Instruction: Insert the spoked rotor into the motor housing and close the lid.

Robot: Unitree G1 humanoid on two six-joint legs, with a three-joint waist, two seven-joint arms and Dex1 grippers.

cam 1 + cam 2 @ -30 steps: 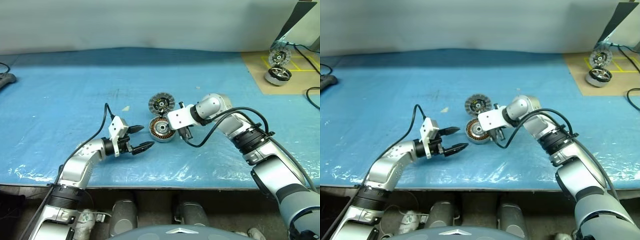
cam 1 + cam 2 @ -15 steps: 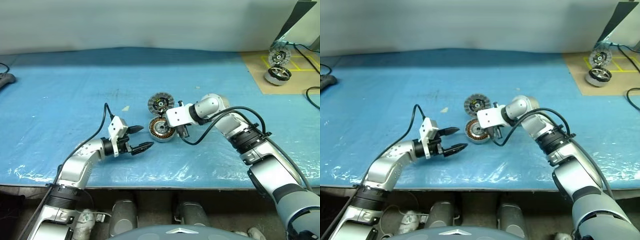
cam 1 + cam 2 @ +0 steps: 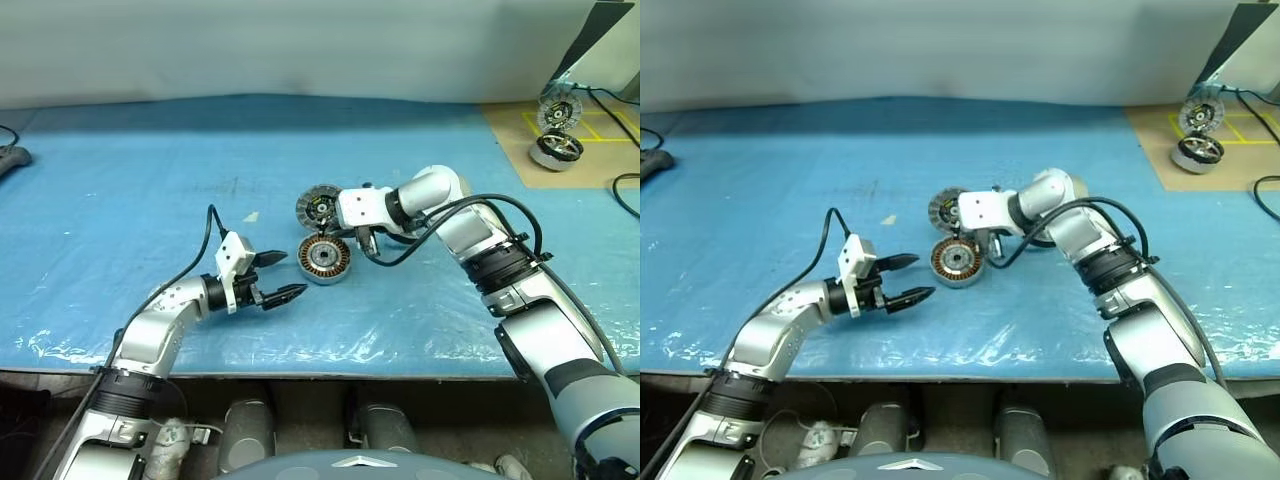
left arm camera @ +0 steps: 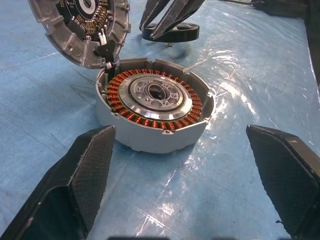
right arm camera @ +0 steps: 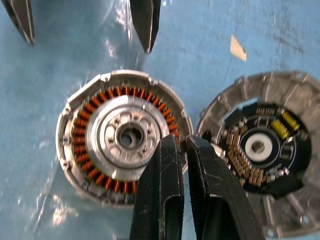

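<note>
The motor housing (image 3: pixel 325 259) lies on the blue sheet with its copper winding ring showing. Its hinged lid (image 3: pixel 320 206) stands open on the far side, inner face up. In the left wrist view the dark spoked rotor (image 4: pixel 172 33) lies just beyond the housing. My right gripper (image 3: pixel 368 246) hangs shut above the housing's right rim, beside the lid, with nothing seen between its fingers (image 5: pixel 167 175). My left gripper (image 3: pixel 293 274) stays low and open, just left of the housing and pointing at it.
A second hinged motor (image 3: pixel 556 150) sits on a brown board at the far right, near cables. A small pale scrap (image 3: pixel 250 216) lies left of the lid. The table's front edge runs beneath my left arm.
My right gripper has lifted and drawn back toward the lid, and the whole housing now shows. The left gripper, housing and lid have not moved.
</note>
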